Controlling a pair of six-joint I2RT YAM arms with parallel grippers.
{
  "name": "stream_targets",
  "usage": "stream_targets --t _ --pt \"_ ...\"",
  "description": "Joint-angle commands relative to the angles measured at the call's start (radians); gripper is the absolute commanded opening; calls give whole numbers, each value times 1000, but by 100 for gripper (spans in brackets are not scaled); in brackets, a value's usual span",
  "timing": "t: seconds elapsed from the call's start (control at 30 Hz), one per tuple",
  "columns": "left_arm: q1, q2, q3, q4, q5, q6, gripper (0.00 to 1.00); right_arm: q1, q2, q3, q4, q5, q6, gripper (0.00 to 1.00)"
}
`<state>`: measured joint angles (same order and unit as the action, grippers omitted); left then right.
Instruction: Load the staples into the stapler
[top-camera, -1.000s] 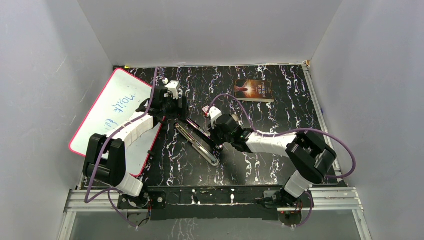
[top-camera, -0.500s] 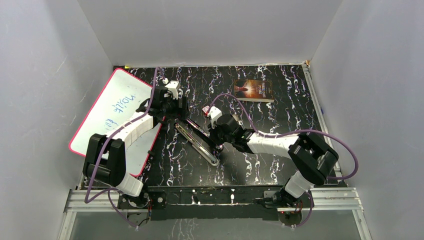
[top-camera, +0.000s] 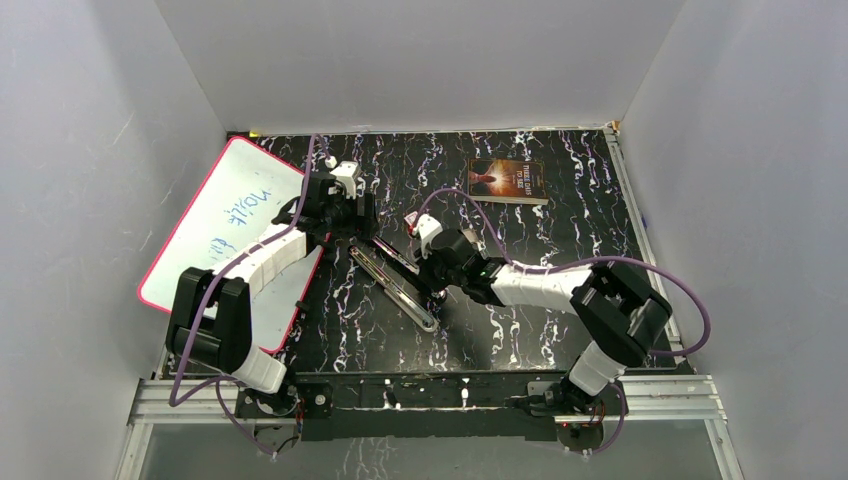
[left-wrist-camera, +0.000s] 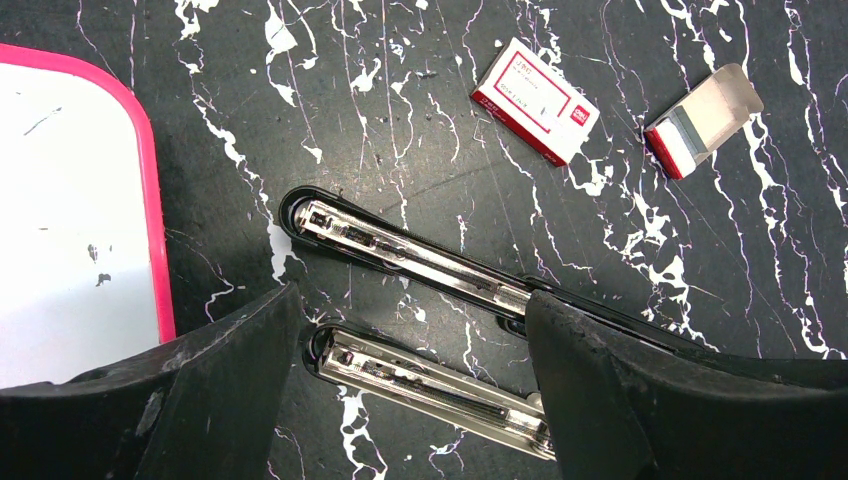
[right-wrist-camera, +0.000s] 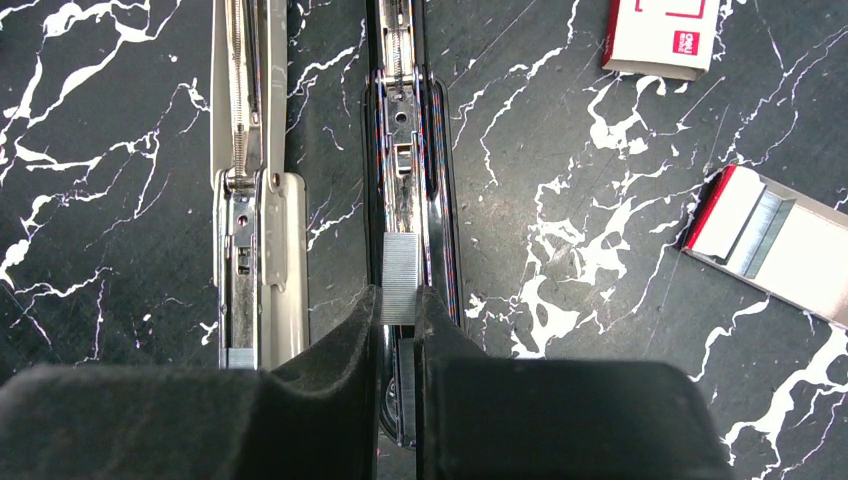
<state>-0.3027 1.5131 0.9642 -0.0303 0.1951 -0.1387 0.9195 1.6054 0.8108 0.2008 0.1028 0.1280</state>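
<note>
Over the magazine channel of the stapler (right-wrist-camera: 400, 120), opened flat on the worktop (right-wrist-camera: 560, 200): pinching the staples (right-wrist-camera: 398, 270) in the right gripper (right-wrist-camera: 398, 305), nearly shut on the strip. Mid-insertion, apparently; next calls for lowering it square into the channel, then releasing. Hovering with the left gripper (left-wrist-camera: 410, 305) spread wide, empty, straddling both stapler arms. Off aside, closed staple box (left-wrist-camera: 535, 100) and open staple box (left-wrist-camera: 700, 120), blocking nothing.

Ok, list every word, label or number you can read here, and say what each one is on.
"NOTE" (probably; it is seen upside down): blue handwriting on the whiteboard. The scribble beside it is illegible.
Book: the cover title is too small to read.
Closed staple box: the red print and logo are too blurred to read.
Open staple box: no text shows.
</note>
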Motion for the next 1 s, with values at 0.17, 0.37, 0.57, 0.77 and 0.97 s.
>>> stream_targets --t 0.17,0.37,0.57,0.77,0.97 --pt "5 -9 41 -5 15 6 81 5 20 47 -24 10 2 0" --pt "5 -9 41 -5 15 7 81 5 -14 31 -3 13 1 0" --pt "5 -11 41 -5 15 7 81 5 -58 5 42 7 -3 0" --pt "5 -12 41 -5 14 7 81 5 -57 0 49 10 -4 0" --pt "5 -11 39 -5 15 6 81 5 -37 11 27 20 -1 0"
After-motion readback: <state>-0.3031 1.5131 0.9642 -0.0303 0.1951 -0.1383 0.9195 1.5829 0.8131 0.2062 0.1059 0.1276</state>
